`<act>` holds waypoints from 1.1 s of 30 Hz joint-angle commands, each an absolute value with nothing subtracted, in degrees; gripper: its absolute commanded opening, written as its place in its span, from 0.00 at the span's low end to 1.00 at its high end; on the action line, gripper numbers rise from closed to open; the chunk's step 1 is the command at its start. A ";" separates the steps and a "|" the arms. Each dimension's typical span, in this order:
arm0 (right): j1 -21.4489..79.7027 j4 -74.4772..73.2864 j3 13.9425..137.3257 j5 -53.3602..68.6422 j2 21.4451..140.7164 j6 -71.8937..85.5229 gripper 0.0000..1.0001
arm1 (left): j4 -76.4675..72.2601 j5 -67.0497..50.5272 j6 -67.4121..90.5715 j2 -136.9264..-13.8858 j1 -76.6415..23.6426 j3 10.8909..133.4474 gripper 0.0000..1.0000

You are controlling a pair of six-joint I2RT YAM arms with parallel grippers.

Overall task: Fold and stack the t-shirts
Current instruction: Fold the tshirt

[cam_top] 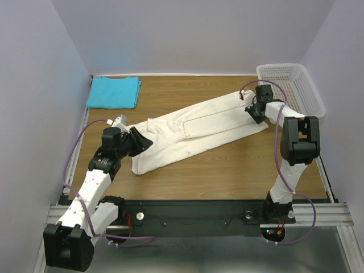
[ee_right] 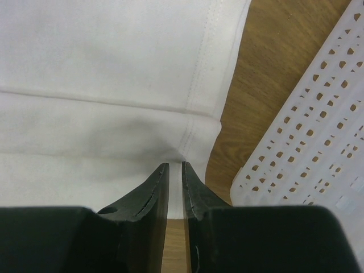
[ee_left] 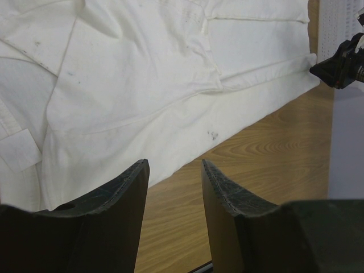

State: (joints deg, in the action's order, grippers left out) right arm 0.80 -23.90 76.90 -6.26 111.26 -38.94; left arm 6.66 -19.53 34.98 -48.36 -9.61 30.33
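- The left gripper (cam_top: 140, 141) hovers well above the near-left end of the cream-white t-shirt (cam_top: 193, 133). Its fingers are spread apart with only bare table (cam_top: 227, 170) and the shirt's edge showing between them.
- The cream-white t-shirt lies flat on the table, partly folded into a long band running diagonally from near left to far right.
- The right gripper (ee_right: 175, 166) sits at the shirt's far-right hem. Its fingers are pressed almost together and appear to pinch the puckered hem corner, though the view there is tight.
- The turquoise-blue t-shirt (cam_top: 114, 92) lies folded in the far-left corner, well apart.
- A white mesh basket (cam_top: 290, 85) stands in the far-right corner, just beside the right gripper.
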 commanded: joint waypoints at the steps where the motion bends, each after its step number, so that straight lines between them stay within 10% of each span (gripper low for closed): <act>1: 0.26 -23.20 79.27 -6.86 112.76 -38.06 0.21 | 5.01 -20.39 34.28 -48.16 -9.32 29.53 0.52; 33: 0.70 -26.62 94.74 1.65 115.32 -35.68 0.31 | 4.39 -21.00 33.75 -50.10 -9.32 29.62 0.52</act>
